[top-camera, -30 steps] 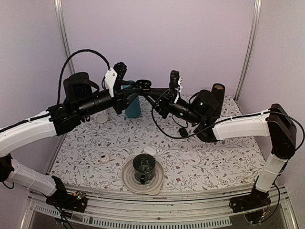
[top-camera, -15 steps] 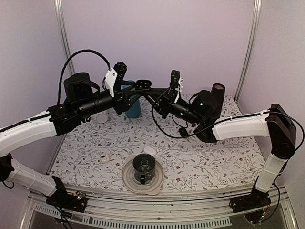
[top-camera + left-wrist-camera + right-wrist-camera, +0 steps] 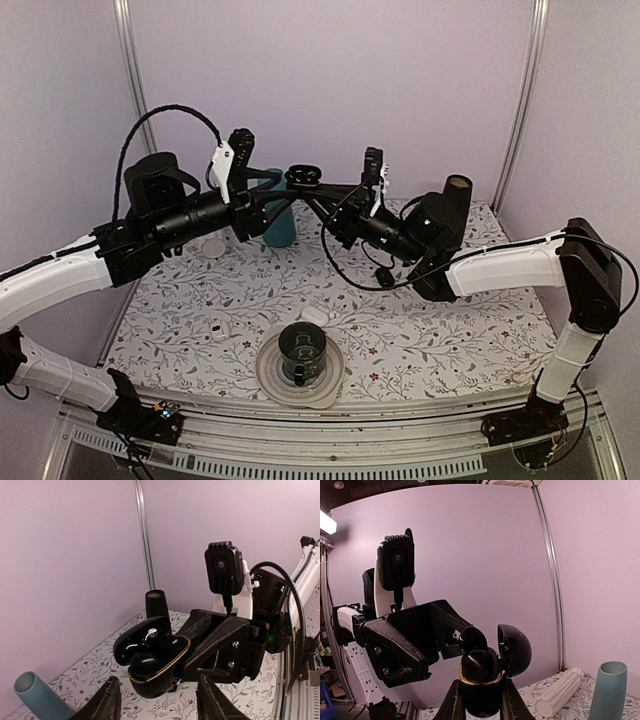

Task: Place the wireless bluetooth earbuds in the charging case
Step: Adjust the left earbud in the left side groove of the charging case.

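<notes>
Right pincer [image 3: 480,696] clamps the open charging case [image 3: 159,672] high above the flowered surface [image 3: 450,330], lid tipped back. One glossy black earbud [image 3: 479,663] sits in the case's gold-rimmed body; whether a second is seated cannot be told. Left pincer [image 3: 158,702], fingers half open, faces the case from just beside it in midair.

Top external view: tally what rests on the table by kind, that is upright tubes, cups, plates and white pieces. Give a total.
Upright tubes: 2, teal tube and black tube
Cup: 1
Plate: 1
White pieces: 3
Total: 7
</notes>
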Robot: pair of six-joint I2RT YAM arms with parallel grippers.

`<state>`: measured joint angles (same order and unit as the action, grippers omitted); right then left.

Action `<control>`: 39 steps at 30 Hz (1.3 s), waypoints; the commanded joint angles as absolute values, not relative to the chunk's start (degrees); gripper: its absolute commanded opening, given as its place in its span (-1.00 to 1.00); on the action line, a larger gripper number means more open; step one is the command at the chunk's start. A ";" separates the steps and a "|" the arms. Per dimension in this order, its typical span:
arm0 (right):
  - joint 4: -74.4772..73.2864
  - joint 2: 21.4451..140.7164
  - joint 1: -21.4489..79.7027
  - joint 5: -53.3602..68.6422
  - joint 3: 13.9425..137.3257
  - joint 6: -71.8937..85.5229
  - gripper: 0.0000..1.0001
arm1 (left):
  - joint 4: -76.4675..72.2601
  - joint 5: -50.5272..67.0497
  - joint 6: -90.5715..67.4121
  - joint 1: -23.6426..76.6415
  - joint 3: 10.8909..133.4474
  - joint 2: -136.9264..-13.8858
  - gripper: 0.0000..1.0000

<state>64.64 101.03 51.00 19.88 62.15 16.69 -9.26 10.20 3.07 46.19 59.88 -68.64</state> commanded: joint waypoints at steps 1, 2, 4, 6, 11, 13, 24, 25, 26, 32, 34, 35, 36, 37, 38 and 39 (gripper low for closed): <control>67.14 98.92 51.28 20.04 61.14 17.29 -0.95 | -11.02 12.38 1.37 44.07 58.44 -66.54 0.02; 67.15 98.88 51.12 20.10 61.08 17.48 -0.95 | -11.02 12.80 1.45 43.82 58.30 -66.27 -0.01; 67.08 98.79 51.00 20.20 60.99 17.72 -0.95 | -10.90 13.30 1.45 43.28 57.99 -65.66 -0.06; 67.11 98.70 50.91 20.45 60.89 17.87 -0.95 | -10.81 13.50 1.26 42.73 57.72 -65.13 -0.13; 67.13 98.63 50.92 21.47 60.77 17.84 -0.95 | -11.03 13.61 -0.38 41.19 58.04 -64.79 -0.39; 67.04 98.70 50.89 22.07 60.82 17.76 -0.95 | -10.48 13.75 -0.59 41.00 58.78 -65.37 -0.43; 65.32 98.35 50.89 22.24 61.24 16.29 -0.95 | -9.46 15.27 -0.66 41.03 61.38 -67.81 -0.50; 65.18 98.32 50.88 22.24 61.25 16.27 -0.95 | -9.35 15.38 -0.62 41.00 61.55 -67.99 -0.50; 65.02 98.35 50.89 22.19 61.28 16.14 -0.95 | -9.32 15.59 -0.62 41.04 61.68 -68.09 -0.50; 64.17 98.35 50.92 21.98 61.67 15.09 -0.95 | -9.04 16.42 -0.54 41.04 62.33 -68.83 -0.50; 64.07 98.35 50.95 21.97 61.68 14.88 -0.95 | -8.72 16.51 -0.44 41.03 62.61 -69.18 -0.50; 64.03 98.35 50.91 21.97 61.77 14.79 -0.95 | -8.58 16.54 -0.34 41.04 62.72 -69.36 -0.50; 63.95 98.35 50.89 21.97 61.79 14.65 -0.95 | -8.44 16.53 -0.30 41.04 62.82 -69.50 -0.50; 63.81 98.35 50.91 22.04 61.84 14.53 -0.95 | -8.44 16.52 -0.29 41.04 62.88 -69.63 -0.50; 63.77 98.34 50.94 22.10 61.85 14.51 -0.95 | -8.38 16.55 -0.23 41.04 62.92 -69.77 -0.50; 63.80 98.35 50.96 22.14 61.86 14.46 -0.95 | -8.42 16.53 -0.21 41.02 63.01 -69.85 -0.50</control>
<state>63.64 100.55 50.96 21.56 61.30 15.38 -8.88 16.01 -0.27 41.56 61.14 -68.95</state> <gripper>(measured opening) 0.177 0.250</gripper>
